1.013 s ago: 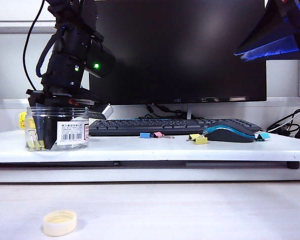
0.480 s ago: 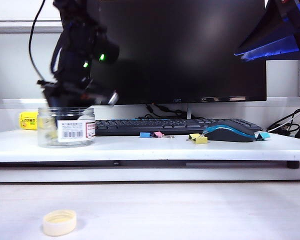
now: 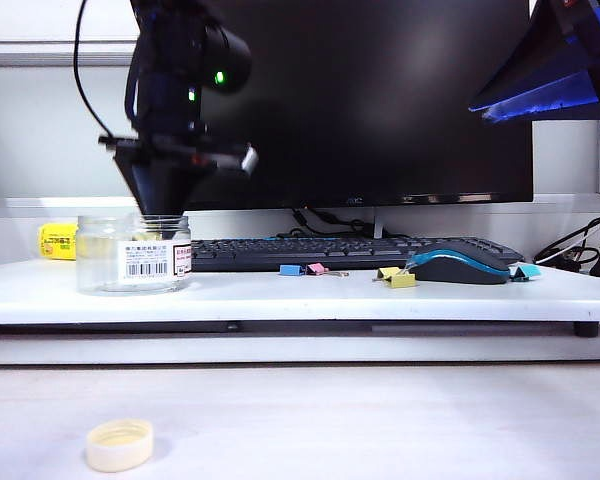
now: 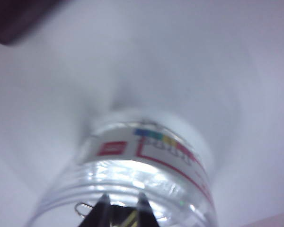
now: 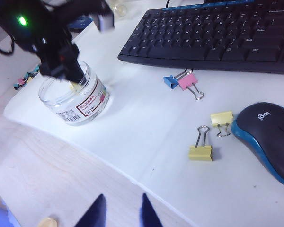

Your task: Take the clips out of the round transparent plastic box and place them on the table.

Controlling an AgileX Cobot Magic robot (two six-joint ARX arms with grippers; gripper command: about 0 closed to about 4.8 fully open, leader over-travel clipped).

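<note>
Left gripper (image 3: 163,212) at the mouth of the round transparent plastic box (image 3: 133,253), near the white table's (image 3: 280,296) left end, pinching a yellow clip (image 4: 128,218). Could snag the rim and tip it. Right gripper (image 5: 119,211) slightly open, empty, well clear. Plenty of bare table before the black keyboard (image 3: 340,251).
</note>
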